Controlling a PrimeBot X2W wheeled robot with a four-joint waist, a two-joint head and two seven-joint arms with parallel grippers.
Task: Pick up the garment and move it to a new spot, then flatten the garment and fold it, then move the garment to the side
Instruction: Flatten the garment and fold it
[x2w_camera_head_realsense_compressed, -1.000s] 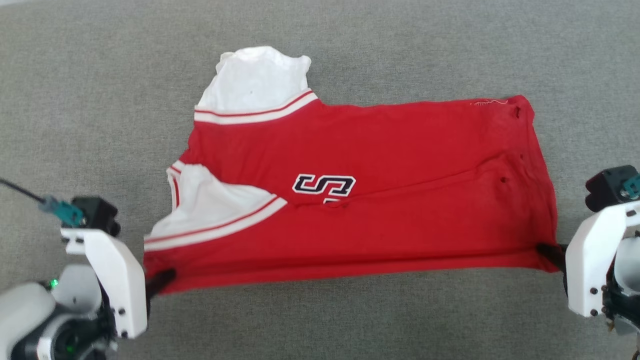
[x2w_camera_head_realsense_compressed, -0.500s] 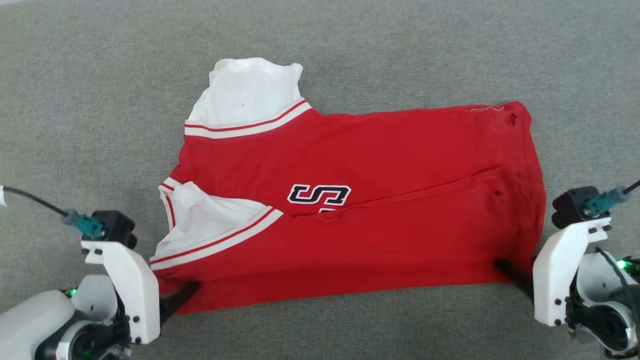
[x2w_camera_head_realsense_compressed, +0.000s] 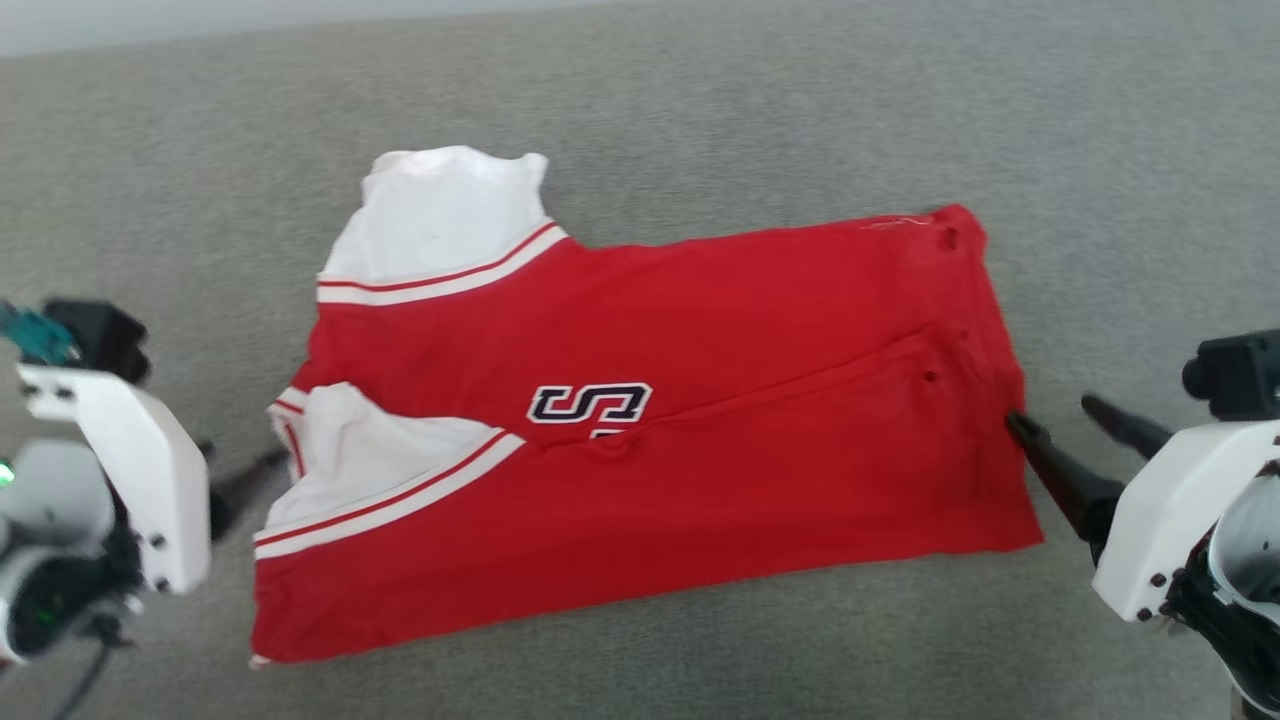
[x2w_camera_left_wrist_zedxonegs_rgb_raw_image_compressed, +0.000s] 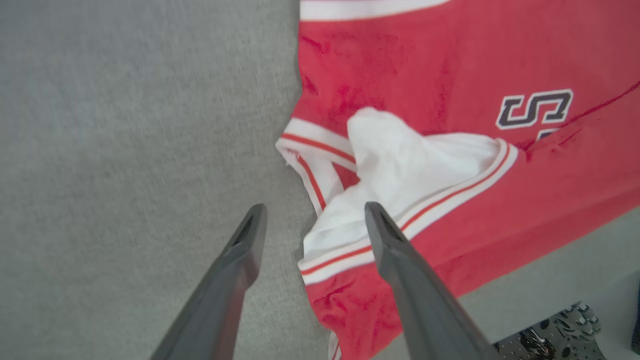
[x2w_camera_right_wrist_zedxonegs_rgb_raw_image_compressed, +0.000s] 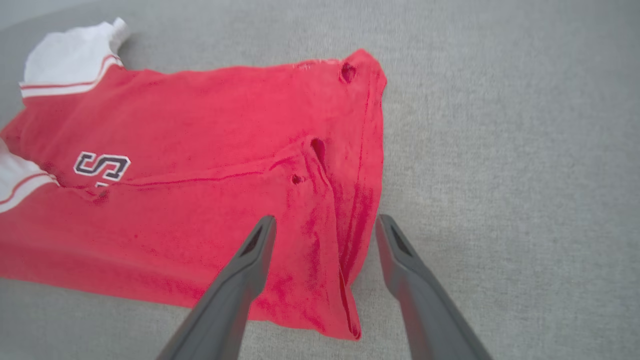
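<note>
Grey fabric surface, the red jersey (x2w_camera_head_realsense_compressed: 640, 430) lying half-folded at its middle. My left pincer (x2w_camera_left_wrist_zedxonegs_rgb_raw_image_compressed: 315, 210) and right pincer (x2w_camera_right_wrist_zedxonegs_rgb_raw_image_compressed: 325, 220) gape empty at its ends; I judge another fold needs fresh grips.

One red jersey shirt (x2w_camera_head_realsense_compressed: 700, 450) with white sleeves, one grey felt-like surface (x2w_camera_head_realsense_compressed: 900, 100), two dark-fingered grippers: left gripper (x2w_camera_left_wrist_zedxonegs_rgb_raw_image_compressed: 315, 209), right gripper (x2w_camera_right_wrist_zedxonegs_rgb_raw_image_compressed: 325, 220).
</note>
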